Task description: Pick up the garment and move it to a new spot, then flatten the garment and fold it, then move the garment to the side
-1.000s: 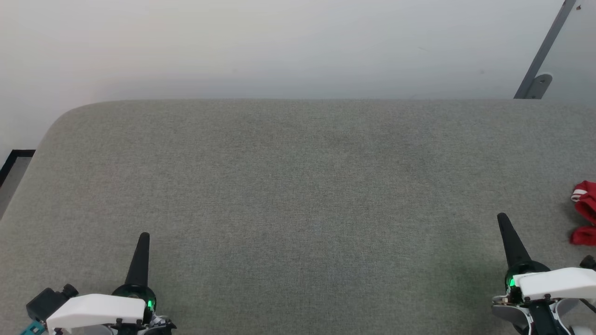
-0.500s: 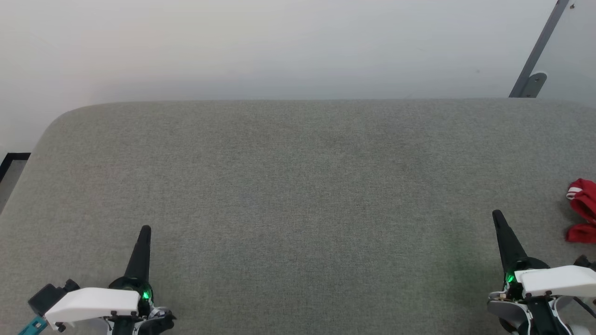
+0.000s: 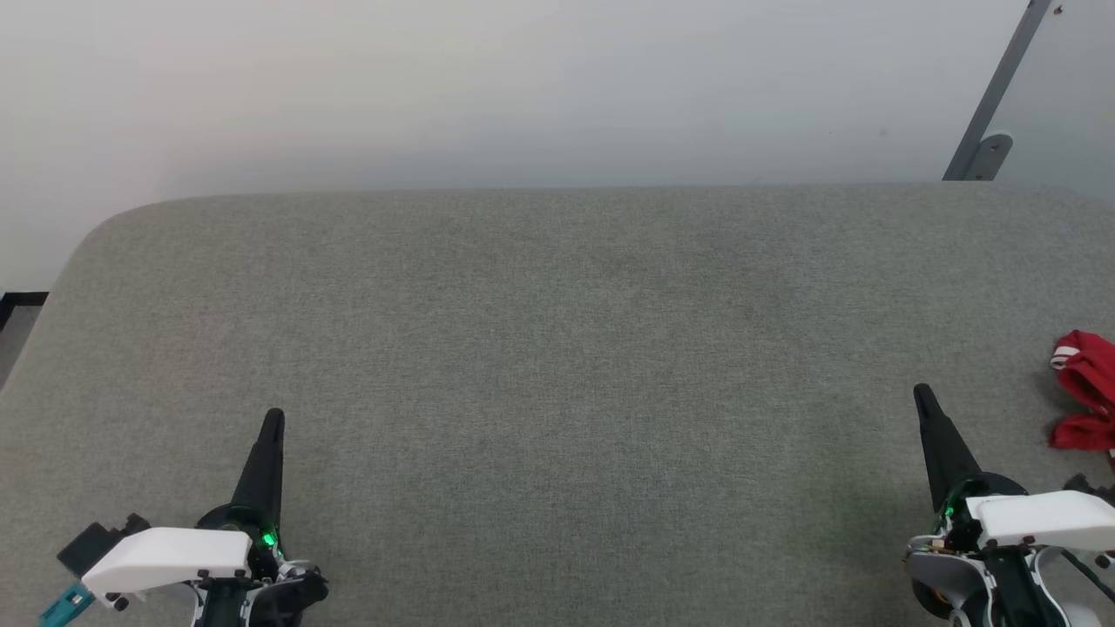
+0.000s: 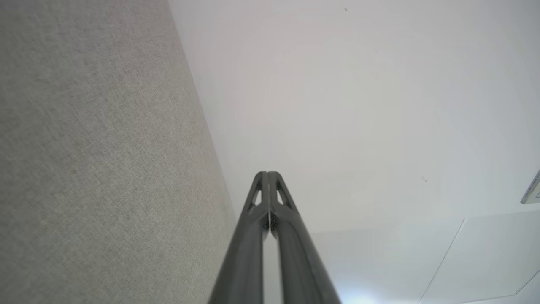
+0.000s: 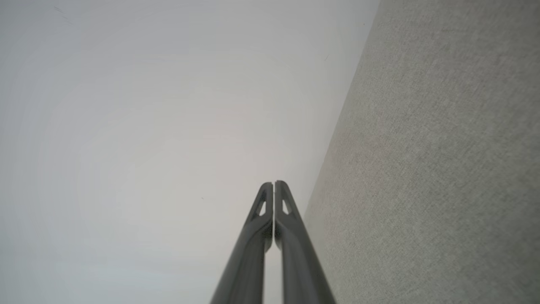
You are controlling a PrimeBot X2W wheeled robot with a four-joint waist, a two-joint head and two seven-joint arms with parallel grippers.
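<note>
**Red garment (image 3: 1084,387) bunched at the right edge**

The garment lay crumpled at the right edge of the grey fabric surface (image 3: 557,348), partly out of view. The left gripper (image 3: 273,416), near the front-left corner, and the right gripper (image 3: 920,392), near the garment but apart from it, were both closed tight and empty.

A grey fabric surface (image 3: 557,331) is spreading wide before a plain pale wall (image 3: 488,87). A grey metal bar (image 3: 994,87) is slanting up at the far right.

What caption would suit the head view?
Left fingers and right fingers, both shut, over a grey padded surface; red garment bunched at right.
</note>
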